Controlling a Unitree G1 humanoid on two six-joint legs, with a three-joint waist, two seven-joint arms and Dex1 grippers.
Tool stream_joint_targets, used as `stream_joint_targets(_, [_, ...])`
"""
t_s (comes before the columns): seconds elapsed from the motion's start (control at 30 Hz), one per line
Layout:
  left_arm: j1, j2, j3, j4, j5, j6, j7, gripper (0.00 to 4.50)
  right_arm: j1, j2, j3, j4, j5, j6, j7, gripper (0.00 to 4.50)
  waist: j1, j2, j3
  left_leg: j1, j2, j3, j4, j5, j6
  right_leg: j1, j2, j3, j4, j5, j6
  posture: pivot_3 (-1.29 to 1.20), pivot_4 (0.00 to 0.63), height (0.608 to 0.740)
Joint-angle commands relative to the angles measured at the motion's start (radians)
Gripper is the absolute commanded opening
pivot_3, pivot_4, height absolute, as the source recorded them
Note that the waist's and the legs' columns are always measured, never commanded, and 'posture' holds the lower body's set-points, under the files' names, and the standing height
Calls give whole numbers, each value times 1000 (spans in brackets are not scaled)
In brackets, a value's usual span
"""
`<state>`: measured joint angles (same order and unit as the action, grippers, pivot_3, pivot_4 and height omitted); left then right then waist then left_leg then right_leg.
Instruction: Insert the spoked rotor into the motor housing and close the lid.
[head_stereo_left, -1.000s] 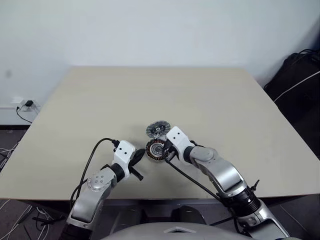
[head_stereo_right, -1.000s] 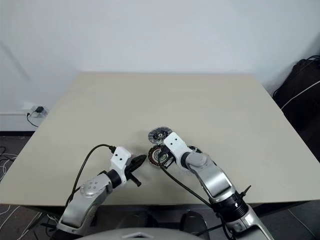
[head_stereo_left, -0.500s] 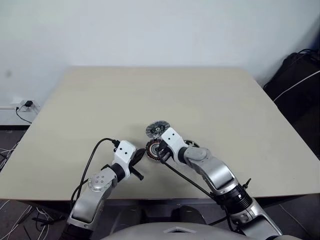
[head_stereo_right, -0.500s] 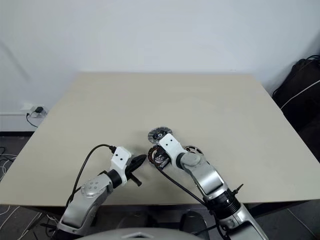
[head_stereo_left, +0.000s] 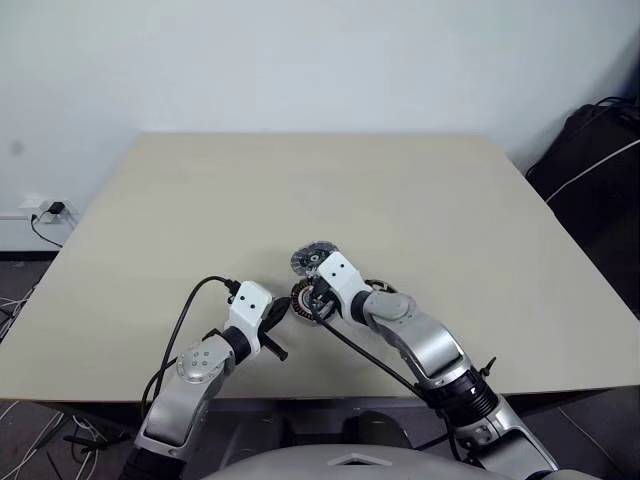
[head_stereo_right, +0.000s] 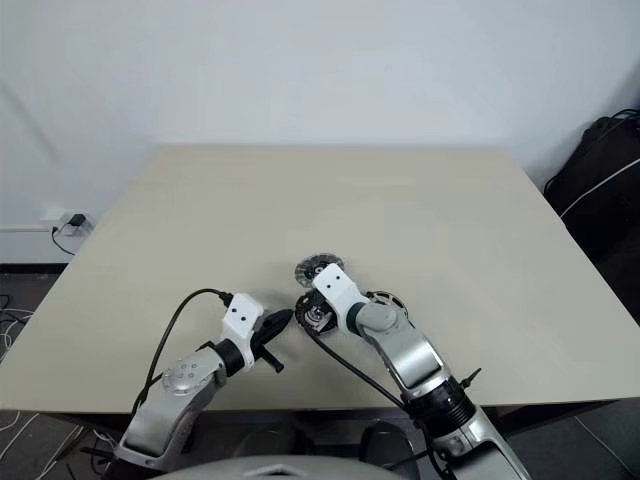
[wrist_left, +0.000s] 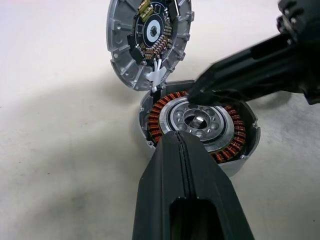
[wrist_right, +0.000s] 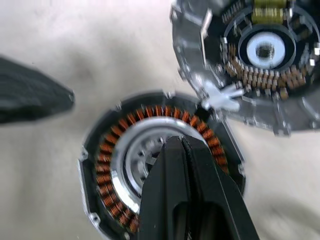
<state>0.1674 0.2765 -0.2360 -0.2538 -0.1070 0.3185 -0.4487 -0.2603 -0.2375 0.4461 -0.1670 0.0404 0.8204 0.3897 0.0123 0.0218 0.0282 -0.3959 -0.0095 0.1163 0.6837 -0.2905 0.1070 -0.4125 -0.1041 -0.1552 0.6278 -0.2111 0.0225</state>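
Housing (wrist_left: 200, 127) sits near the table's (head_stereo_left: 450, 200) near edge, lid (wrist_left: 149, 40) hinged open on its far side, as the closed right gripper (wrist_left: 192, 94) presses over the copper windings, seemingly seating something, while the closed, empty left gripper (wrist_left: 182, 137) braces just left.

The motor housing (wrist_left: 197, 127) sat crowded on three sides: the lid (wrist_left: 149, 40) stood tilted against its far edge, the left pincer (wrist_left: 181, 145), fingers pressed together, blocked its left edge, and the right pincer (wrist_right: 183, 145), likewise closed, hovered over its silver centre. Beyond the housing, the bench (head_stereo_left: 400, 190) lay open towards the wall.
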Motion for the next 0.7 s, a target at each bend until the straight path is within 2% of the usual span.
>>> stream_joint_targets(0.03, [-16, -6, -1, -13, 3, -8, 4, 0, -29, 1, -21, -15, -5, -21, 7, 58, 0, 0, 0, 0, 0, 0, 0, 0, 0, 0, 0, 0, 0, 0, 0, 0, 0, 740])
stream_joint_targets(0.7, [-16, -8, -1, -6, 8, 3, 16, 0, 21, -91, -16, -116, 19, 35, 84, 58, 1, 0, 0, 0, 0, 0, 0, 0, 0, 0, 0, 0, 0, 0, 0, 0, 0, 740])
